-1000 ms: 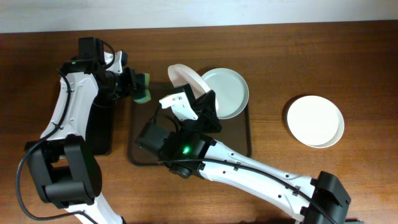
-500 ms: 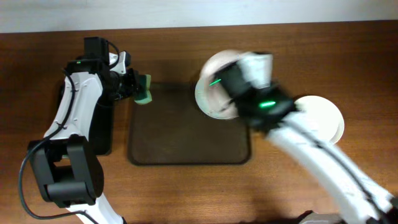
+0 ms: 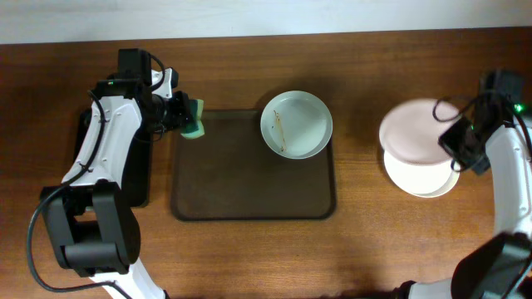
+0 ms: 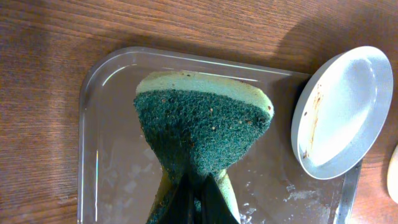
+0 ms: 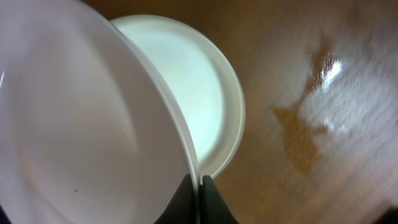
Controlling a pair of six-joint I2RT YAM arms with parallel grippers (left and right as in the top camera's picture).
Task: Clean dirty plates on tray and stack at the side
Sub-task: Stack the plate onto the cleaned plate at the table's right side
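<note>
A pale blue-green plate (image 3: 297, 124) with thin brown smears lies at the back right of the dark brown tray (image 3: 241, 187); it also shows in the left wrist view (image 4: 345, 112). My right gripper (image 3: 455, 143) is shut on the rim of a white plate (image 3: 416, 131), held tilted just above a second white plate (image 3: 424, 176) on the table at the right. In the right wrist view the held plate (image 5: 87, 124) fills the left and the lower plate (image 5: 199, 93) lies behind it. My left gripper (image 3: 179, 116) is shut on a green sponge (image 3: 194, 121) over the tray's back left corner.
A smaller black tray (image 3: 137, 166) lies at the left under my left arm. The wooden table (image 3: 366, 249) surrounds everything. In the left wrist view the sponge (image 4: 202, 124) hangs over the tray's wet surface (image 4: 112, 162).
My right arm has swung the white plate from the tray across to the right, over the white plate on the table. My left gripper with the sponge has barely moved.
</note>
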